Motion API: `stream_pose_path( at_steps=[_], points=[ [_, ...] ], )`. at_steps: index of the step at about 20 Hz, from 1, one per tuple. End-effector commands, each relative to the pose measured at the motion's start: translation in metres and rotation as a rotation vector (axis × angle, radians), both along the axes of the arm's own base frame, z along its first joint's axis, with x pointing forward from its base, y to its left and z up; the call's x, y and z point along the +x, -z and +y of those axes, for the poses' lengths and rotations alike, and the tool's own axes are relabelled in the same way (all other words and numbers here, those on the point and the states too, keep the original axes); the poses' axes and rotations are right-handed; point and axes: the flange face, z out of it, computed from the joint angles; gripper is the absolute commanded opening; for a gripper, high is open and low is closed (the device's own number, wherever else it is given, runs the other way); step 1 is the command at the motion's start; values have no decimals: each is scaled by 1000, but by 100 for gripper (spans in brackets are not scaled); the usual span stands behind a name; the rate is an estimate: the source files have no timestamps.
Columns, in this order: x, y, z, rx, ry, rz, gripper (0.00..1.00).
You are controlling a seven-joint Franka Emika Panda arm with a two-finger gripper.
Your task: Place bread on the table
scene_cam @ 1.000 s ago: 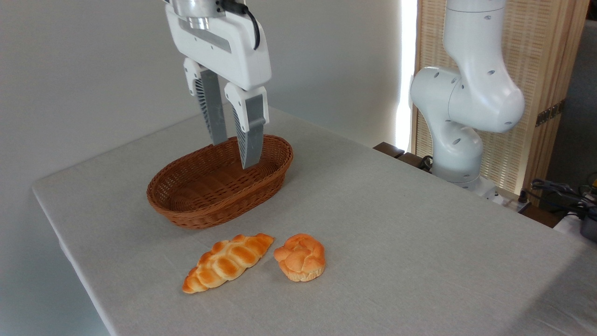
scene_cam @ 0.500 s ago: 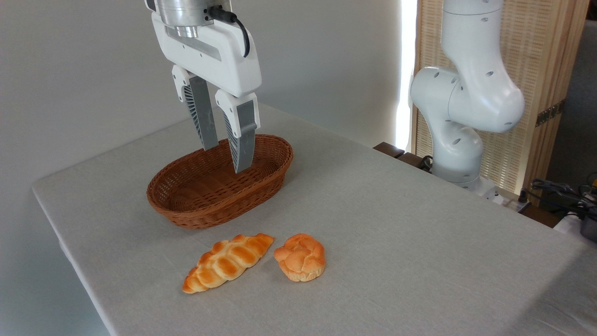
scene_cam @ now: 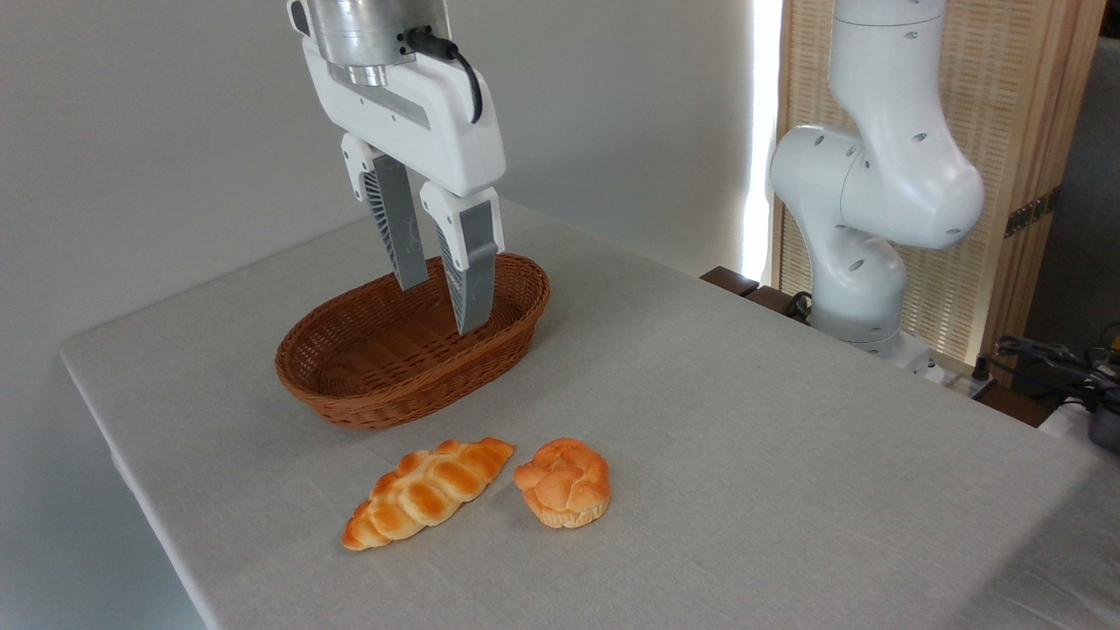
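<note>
Grey-beige cloth-covered table (scene_cam: 744, 420), broad and mostly bare. White Franka arm (scene_cam: 875, 175) rising at the right edge. Brown oval wicker basket (scene_cam: 367, 398) on the far left part, nothing visible inside. Gripper (scene_cam: 442, 306) hanging over the basket's right half, fingers fully open, holding nothing. Braided pointed loaf (scene_cam: 427, 492) on the cloth in front of the basket. Small knotted bread bun (scene_cam: 563, 482) just right of it, touching or nearly touching the loaf's tip, resting on its paler base.

Task judged essentially done: bun out on the table, gripper free of it.

Remaining risks, judged only:
- Fingertips well above the basket; a sideways sweep after lowering likely to snag the rim and drag the basket into the loaf.
- Any renewed descent toward the bun likely to nudge the loaf, given the tight spacing.
- Bun's lumpy, rounded top prone to slipping from a narrow pinch.
</note>
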Motion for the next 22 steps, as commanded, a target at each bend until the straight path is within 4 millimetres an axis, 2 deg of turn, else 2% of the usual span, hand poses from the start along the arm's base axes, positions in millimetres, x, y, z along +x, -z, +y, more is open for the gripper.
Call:
stream_pose_path(
  at_steps=[1, 22],
  points=[
    [-6, -1, 7, 4, 8, -11, 100],
    [-10, 1, 7, 58, 6, 24, 100]
  ],
)
